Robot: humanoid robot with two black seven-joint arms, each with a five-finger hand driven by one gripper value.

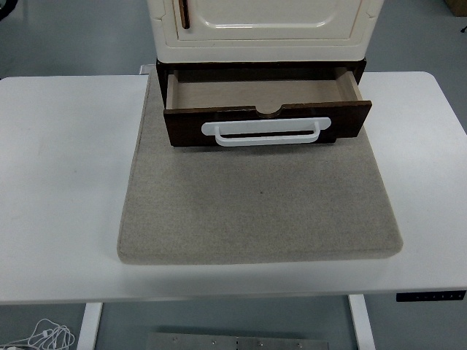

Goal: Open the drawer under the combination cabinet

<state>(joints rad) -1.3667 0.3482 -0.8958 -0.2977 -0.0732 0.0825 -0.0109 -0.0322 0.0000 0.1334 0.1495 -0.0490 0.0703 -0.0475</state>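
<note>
The dark wooden drawer (267, 120) stands pulled out from under the cream combination cabinet (260, 29) at the far middle of the table, its pale inside bare and its white handle (265, 133) facing the near edge. It rests over a grey felt mat (259, 208) spread on the white table (66, 182). Neither robot hand shows, so their state cannot be told.

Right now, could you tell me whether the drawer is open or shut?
Open: the drawer is pulled out from under the cabinet, its bare inside showing.
</note>
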